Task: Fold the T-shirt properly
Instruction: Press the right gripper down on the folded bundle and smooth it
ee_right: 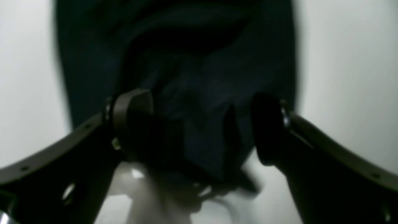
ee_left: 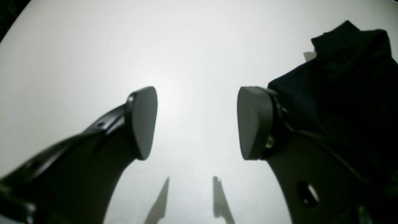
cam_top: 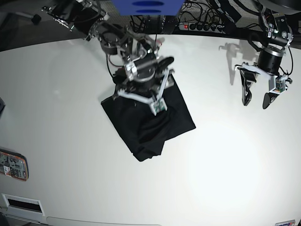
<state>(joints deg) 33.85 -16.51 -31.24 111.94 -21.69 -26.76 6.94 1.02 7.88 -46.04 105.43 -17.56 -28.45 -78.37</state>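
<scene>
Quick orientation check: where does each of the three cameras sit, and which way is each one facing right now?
Left wrist: on the left arm, looking past the open left gripper at the bare table; T-shirt at the edge.
Right wrist: on the right arm, right gripper open over the shirt.
Base: overhead, facing down; shows both arms.
Shared: all three show the T-shirt.

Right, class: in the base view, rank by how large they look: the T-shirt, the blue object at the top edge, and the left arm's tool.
1. T-shirt, clearly the largest.
2. Left tool, with open jaws; it may sit nearer the camera, so only its apparent size counts.
3. Blue object looks smallest, but the frame crops it.
</scene>
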